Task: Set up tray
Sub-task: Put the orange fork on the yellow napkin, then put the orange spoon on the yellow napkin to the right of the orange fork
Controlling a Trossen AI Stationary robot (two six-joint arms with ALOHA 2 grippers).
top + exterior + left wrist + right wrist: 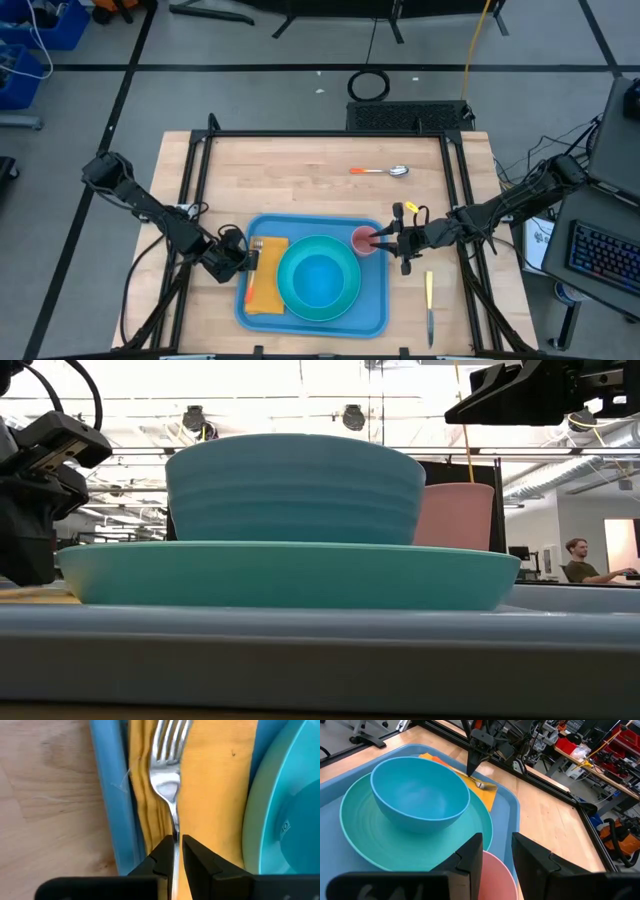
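Your left pincer is closing on the fork handle between narrow fingers, the fork lying on the orange napkin at the tray's left side. Your right pincer stands parted above the pink cup's rim. The blue tray sits mid-desk, carrying plate and bowl.

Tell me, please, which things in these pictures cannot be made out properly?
- Fork handle: left wrist view, hidden between the left gripper fingers.
- Napkin: low view, hidden behind the plate.
- Pink cup: right wrist view, cut off by the edge, behind the right gripper.
- Knife and spoon: high view only, too small for detail.
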